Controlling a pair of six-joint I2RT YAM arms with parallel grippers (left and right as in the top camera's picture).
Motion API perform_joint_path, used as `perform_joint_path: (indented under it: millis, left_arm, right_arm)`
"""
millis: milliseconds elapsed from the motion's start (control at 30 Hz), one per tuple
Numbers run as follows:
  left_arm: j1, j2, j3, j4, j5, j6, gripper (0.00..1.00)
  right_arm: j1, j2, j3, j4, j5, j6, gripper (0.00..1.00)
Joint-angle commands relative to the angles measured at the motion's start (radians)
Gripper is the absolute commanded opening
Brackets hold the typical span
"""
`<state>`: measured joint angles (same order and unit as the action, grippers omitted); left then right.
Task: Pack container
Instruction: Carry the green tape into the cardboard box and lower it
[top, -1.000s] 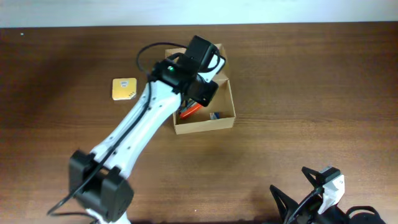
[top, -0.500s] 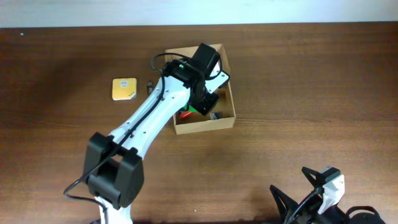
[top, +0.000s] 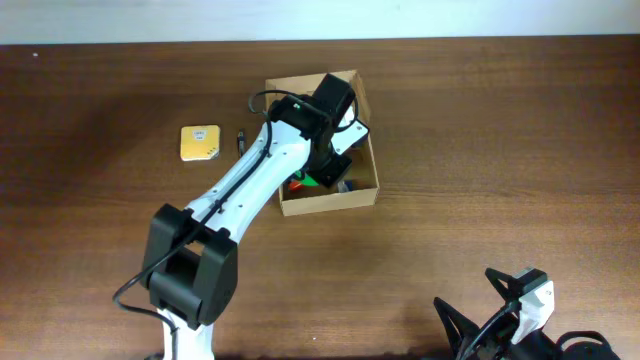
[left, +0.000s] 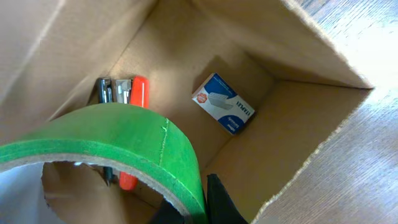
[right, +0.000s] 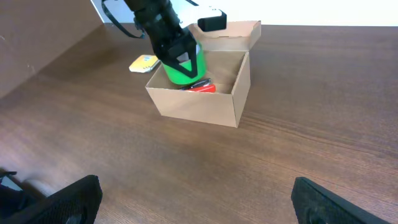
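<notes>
Left wrist view looks straight down into the container (left: 292, 124): a blue-and-white staples box (left: 222, 103) lies flat on its floor, well apart from an orange marker-like item (left: 138, 93) and a dark pen (left: 104, 92) lined up along one wall. None of the small print or the pen shows clearly from overhead, where the arm covers most of the opening. The left gripper (left: 193, 208) has its fingers pinched shut on the wall of a green tape roll (left: 124, 140), one finger inside the ring and one outside.

Right wrist view shows what the others do not: the roll (right: 183, 70) hangs at about rim height over the left part of the opening, and the hinged flap lid (right: 233, 31) stands open at the far side. The right gripper (right: 196, 186) sits at the near edge of the table (right: 311, 93), fingers spread wide and holding nothing.

The container (top: 330, 203) is plain tan cardboard, rectangular, open-topped, sitting near the middle of the table towards its far edge. A yellow pad (top: 199, 142) lies to its left, with a small dark item (top: 241, 138) between them.

Compared with a second ago, the left arm has swung right, uncovering that dark item and the flap, and the wrist sits further over the box.
</notes>
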<state>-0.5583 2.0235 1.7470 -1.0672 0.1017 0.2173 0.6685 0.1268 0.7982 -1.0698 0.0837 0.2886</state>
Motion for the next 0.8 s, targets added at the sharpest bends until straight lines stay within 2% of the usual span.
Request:
perform_joint_path:
  millis: [0, 267, 467, 533, 767]
  left_arm:
    - [-0.002, 0.023, 0.009, -0.003, 0.015, 0.017, 0.02]
    - [-0.002, 0.024, 0.008, -0.003, 0.010, 0.017, 0.03]
    - [-0.002, 0.024, 0.008, -0.003, -0.001, 0.016, 0.19]
    - [-0.002, 0.024, 0.008, -0.003, -0.010, 0.016, 0.27]
    - [-0.002, 0.024, 0.008, 0.000, -0.019, 0.016, 0.31]
  right_arm:
    - [0.005, -0.008, -0.004, 0.003, -0.002, 0.007, 0.99]
    - [0.005, -0.008, -0.004, 0.003, -0.002, 0.007, 0.99]
    - [0.005, -0.008, -0.004, 0.003, -0.002, 0.007, 0.99]
    - [0.005, -0.008, -0.004, 0.003, -0.002, 0.007, 0.99]
    - [0.005, -0.008, -0.004, 0.003, -0.002, 0.007, 0.99]
